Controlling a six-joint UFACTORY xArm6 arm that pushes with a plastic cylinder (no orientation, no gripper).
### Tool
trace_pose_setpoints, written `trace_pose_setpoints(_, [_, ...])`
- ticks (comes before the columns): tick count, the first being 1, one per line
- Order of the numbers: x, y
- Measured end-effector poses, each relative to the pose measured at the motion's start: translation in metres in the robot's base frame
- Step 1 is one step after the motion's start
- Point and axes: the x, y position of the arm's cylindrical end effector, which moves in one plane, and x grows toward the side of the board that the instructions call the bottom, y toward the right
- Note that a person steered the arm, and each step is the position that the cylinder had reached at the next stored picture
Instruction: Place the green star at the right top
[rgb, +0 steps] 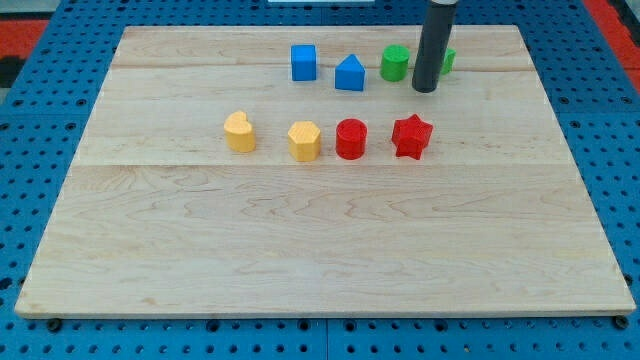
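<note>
The green star (447, 60) is near the view's top right of the wooden board (320, 230), mostly hidden behind my rod. My tip (425, 89) rests on the board just to the left of and below the star, touching or nearly touching it. A green cylinder (395, 63) stands just left of the rod.
A blue cube (303, 62) and a blue house-shaped block (350, 73) stand left of the green cylinder. In a row lower down are a yellow heart (240, 132), a yellow hexagon (304, 141), a red cylinder (351, 138) and a red star (411, 136).
</note>
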Motion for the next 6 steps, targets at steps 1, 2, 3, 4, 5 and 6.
trace_pose_setpoints(1, [-0.005, -0.010])
trace_pose_setpoints(2, [-0.007, -0.012])
trace_pose_setpoints(3, [-0.010, 0.014])
trace_pose_setpoints(4, [-0.026, 0.021])
trace_pose_setpoints(5, [-0.042, 0.014])
trace_pose_setpoints(6, [-0.033, -0.009])
